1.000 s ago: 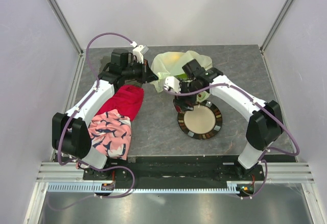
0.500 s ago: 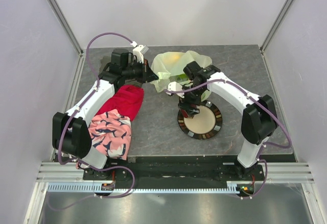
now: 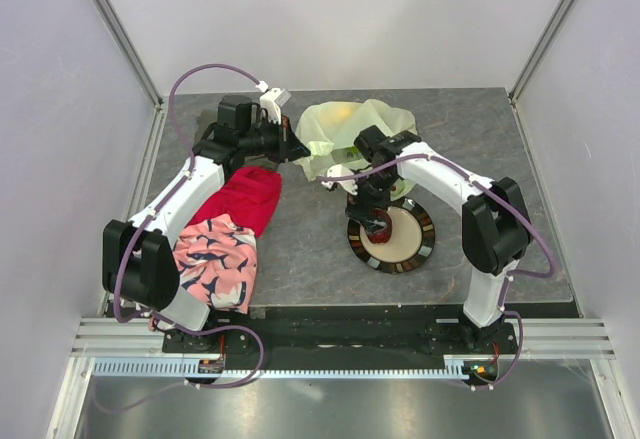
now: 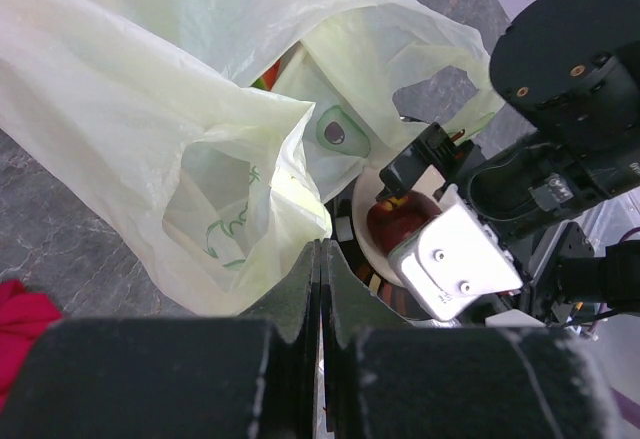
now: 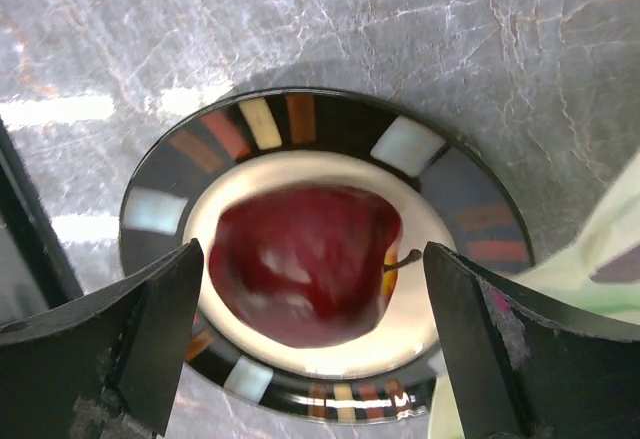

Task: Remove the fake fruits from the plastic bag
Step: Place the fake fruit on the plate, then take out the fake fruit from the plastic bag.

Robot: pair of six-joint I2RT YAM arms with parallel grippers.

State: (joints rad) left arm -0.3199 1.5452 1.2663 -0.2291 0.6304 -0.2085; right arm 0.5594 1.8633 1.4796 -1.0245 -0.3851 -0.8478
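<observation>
Grey marbled table [image 3: 300,249], pale lilac walls [image 3: 350,19]

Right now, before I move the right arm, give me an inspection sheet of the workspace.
Surface: grey marbled table.
Job's things: plastic bag at far centre, yellow shape showing through; dark red apple on the plate.
Clutter: red cloth and pink patterned cloth beside the left arm.
End effectors: left end effector shut on the bag's edge; right end effector open, straddling the apple.
Cables: purple cables looped along both arms.
Surroundings: white walls; nothing else seen.
</observation>
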